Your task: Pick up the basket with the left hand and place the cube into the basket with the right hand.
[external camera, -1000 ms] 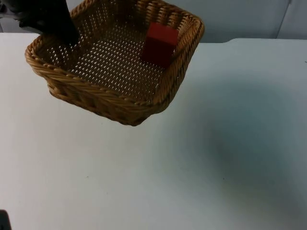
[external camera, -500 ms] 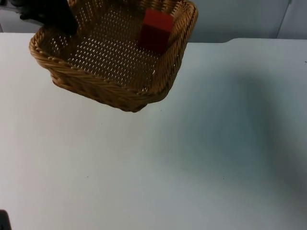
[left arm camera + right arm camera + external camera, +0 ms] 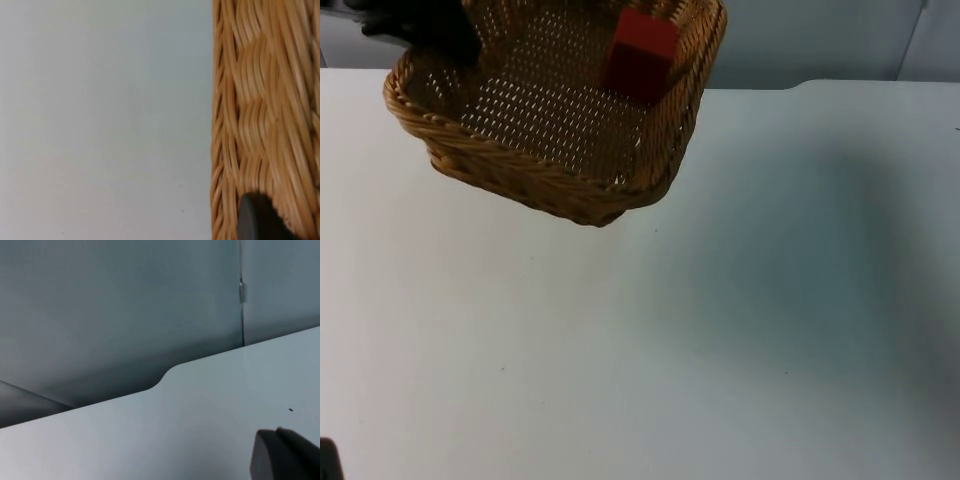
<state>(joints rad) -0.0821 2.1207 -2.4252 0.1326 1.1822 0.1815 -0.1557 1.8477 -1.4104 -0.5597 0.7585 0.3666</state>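
- The left gripper [image 3: 440, 35] is at the far left side of the table, in the top view; it grips the rim of the basket [image 3: 555, 190] at the middle of the basket's left side, one finger inside the rim; in the left wrist view one black fingertip [image 3: 257, 220] lies against the woven wall of the basket [image 3: 265, 110].
- The basket is a square one of light brown wicker with an open woven floor; it hangs in the air above the table [image 3: 670, 350], tilted, with its near corner lower and pointing toward the camera; no part of it touches the table.
- The cube [image 3: 642, 55] is red; it is inside the basket, on the floor, against the far right wall; it leans a little with the tilt of the basket.
- The right gripper shows as a black fingertip [image 3: 285, 455] in the right wrist view; it waits above the table [image 3: 175, 430], near the far edge of the table and the grey wall [image 3: 120, 310]; its fingers are shut.
- The table is white; its far edge has a rounded step, and behind it the wall rises; a soft shadow lies on the right half of the table in the top view.
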